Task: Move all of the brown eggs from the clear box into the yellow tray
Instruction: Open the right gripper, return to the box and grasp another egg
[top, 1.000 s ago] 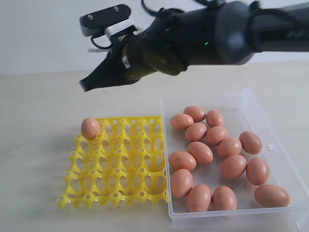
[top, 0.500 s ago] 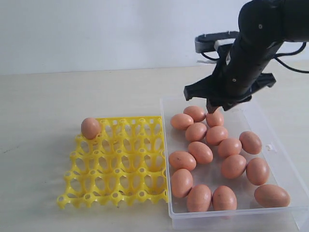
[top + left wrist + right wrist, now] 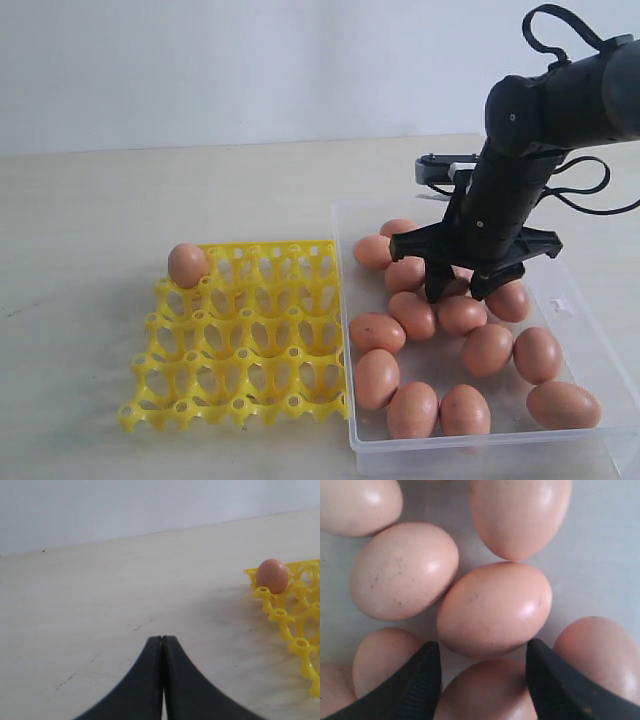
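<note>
Right arm (image 3: 520,170) points down into clear box (image 3: 520,215); right end effector (image 3: 458,290) apart over eggs (image 3: 413,315); left end effector (image 3: 162,647) together.

— Where's the outside camera?
— Raised above my table (image 3: 100,200), tilted down: yellow tray (image 3: 250,345) lower left, clear box (image 3: 500,447) lower right.
— And your wrists?
— My left one looks low across the table, sharing the tray's corner egg (image 3: 272,575) with that view. My right stares straight down, very close, onto eggs (image 3: 494,609) in the box.

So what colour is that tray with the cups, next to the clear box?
Bright yellow all over. The yellow tray shows best in the exterior view.
</note>
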You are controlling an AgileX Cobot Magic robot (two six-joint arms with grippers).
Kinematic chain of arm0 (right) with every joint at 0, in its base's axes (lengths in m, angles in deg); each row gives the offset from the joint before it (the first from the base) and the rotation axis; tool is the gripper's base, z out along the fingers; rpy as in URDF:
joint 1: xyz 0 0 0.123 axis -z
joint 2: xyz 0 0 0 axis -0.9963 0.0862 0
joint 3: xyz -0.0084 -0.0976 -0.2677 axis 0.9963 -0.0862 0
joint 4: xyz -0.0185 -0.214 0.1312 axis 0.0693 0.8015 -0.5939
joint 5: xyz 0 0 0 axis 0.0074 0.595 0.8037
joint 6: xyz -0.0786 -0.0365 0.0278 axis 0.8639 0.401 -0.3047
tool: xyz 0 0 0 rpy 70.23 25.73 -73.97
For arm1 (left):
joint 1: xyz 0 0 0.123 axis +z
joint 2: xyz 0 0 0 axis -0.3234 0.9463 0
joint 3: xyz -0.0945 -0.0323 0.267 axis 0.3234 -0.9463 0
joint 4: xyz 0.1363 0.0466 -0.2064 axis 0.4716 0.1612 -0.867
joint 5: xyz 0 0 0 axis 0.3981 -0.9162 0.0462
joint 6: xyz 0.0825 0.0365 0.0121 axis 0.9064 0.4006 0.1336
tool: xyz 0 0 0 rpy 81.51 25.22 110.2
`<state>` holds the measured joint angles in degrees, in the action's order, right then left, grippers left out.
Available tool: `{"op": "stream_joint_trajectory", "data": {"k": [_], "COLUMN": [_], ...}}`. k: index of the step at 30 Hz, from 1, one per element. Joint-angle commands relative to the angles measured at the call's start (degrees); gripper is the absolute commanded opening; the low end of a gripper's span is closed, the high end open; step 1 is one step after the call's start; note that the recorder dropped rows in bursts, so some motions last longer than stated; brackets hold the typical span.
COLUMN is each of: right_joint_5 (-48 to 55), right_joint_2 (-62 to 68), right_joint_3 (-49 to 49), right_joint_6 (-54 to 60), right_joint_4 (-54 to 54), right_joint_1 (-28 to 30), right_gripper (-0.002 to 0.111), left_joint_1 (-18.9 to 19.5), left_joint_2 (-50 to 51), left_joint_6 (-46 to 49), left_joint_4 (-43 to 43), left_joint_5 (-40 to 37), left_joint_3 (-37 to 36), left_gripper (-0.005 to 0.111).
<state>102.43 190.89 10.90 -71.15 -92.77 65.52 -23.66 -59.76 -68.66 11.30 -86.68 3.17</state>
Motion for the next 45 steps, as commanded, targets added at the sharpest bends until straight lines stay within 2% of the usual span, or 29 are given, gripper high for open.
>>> {"op": "stream_joint_trajectory", "data": {"k": [1, 14, 19, 25, 45], "right_joint_5": [-1.01, -0.61, 0.75, 0.75, 1.47], "right_joint_2": [0.35, -5.17, -6.58, -6.20, 0.11], "right_joint_3": [-0.03, 0.07, 0.15, 0.04, -0.09], "right_joint_6": [2.71, 6.47, 7.96, 7.96, 7.96], "right_joint_4": [-2.29, 2.32, 4.23, 3.84, 1.01], "right_joint_1": [0.35, 0.35, 2.60, 4.89, 4.89], "right_gripper": [0.051, 0.051, 0.051, 0.051, 0.051], "left_joint_1": [-0.40, -0.40, -0.40, -0.40, -0.40], "left_joint_2": [0.14, 0.14, 0.14, 0.14, 0.14], "left_joint_6": [-0.25, -0.25, -0.25, -0.25, -0.25], "left_joint_4": [-0.38, -0.38, -0.38, -0.38, -0.38], "left_joint_5": [0.68, 0.68, 0.68, 0.68, 0.68], "left_joint_3": [0.23, 0.23, 0.23, 0.23, 0.23], "left_gripper": [0.000, 0.000, 0.000, 0.000, 0.000]}}
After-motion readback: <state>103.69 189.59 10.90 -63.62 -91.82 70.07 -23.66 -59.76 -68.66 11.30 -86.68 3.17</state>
